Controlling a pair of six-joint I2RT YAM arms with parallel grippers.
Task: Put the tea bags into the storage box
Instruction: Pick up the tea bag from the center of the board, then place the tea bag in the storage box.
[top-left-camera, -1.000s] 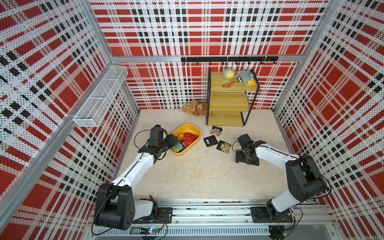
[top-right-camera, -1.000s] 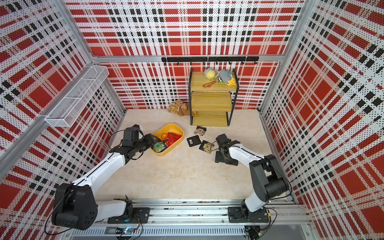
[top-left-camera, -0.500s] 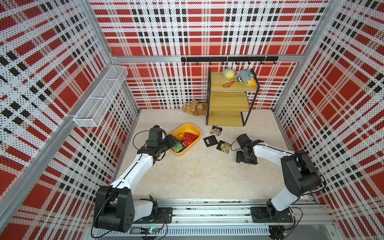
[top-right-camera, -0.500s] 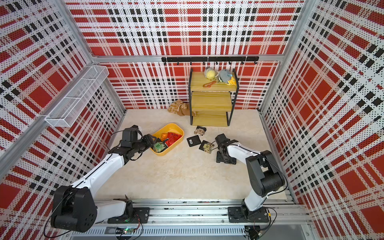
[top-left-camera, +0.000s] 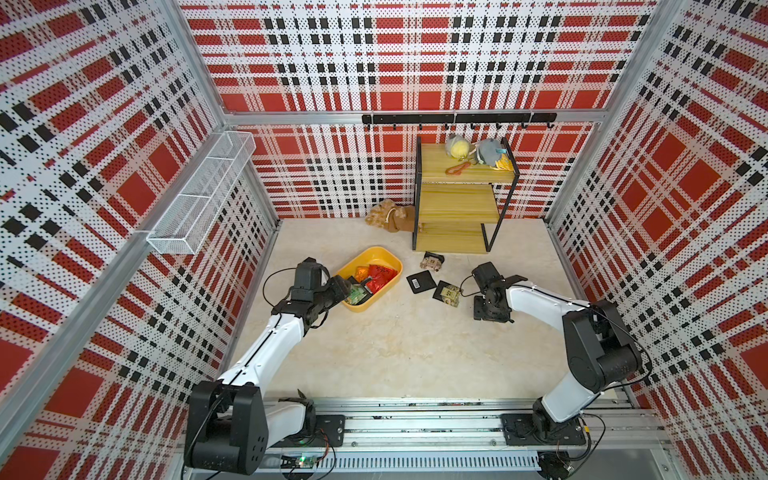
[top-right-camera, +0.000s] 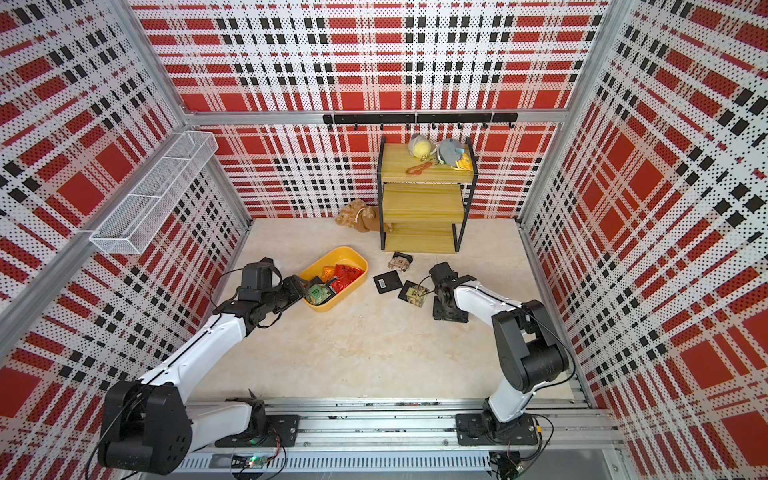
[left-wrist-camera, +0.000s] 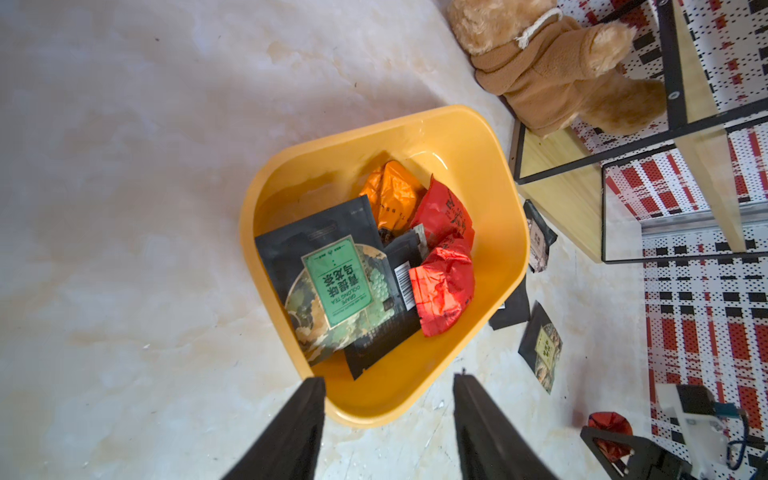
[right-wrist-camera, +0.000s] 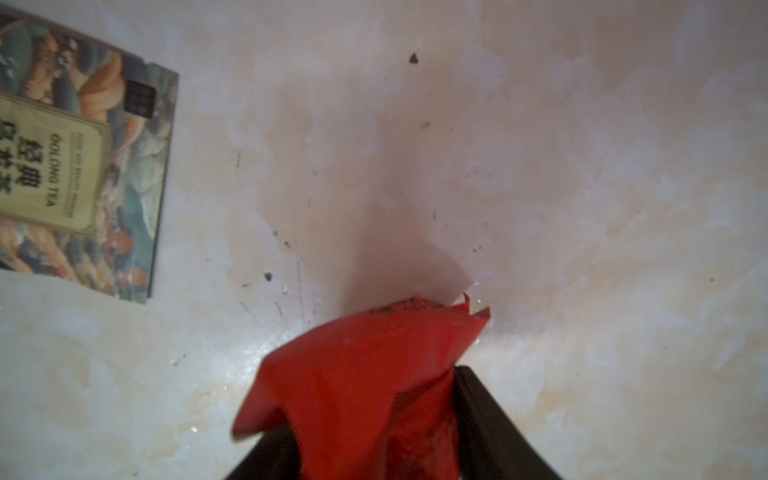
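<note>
Shows pale marbled bench (top-left-camera: 395, 353), viewed from above and from both wrists. Has yellow storage box (left-wrist-camera: 457, 137) left of bench centre, toward back edge, w/ several tea bags (left-wrist-camera: 440, 291) inside: red, orange, black. Leaves 3 black loose tea bags (top-left-camera: 420, 282) on bench just right of box, btwn it and the right arm.

Finds right gripper (right-wrist-camera: 374, 415) right of centre, jaws closed on a crumpled red tea bag (right-wrist-camera: 365, 365), foil bunched btwn them. Cannot tell whether bag's tip touches bench. Finds left gripper (left-wrist-camera: 388, 378) at box's front end, jaws about half open, holding nothing.

Step in hand, probably: lift red bag, carry to box. To do well: raise straight up, check foil isn't slipping, pass above loose bags, clear rim, release low over box's bare back end, away from left gripper.
</note>
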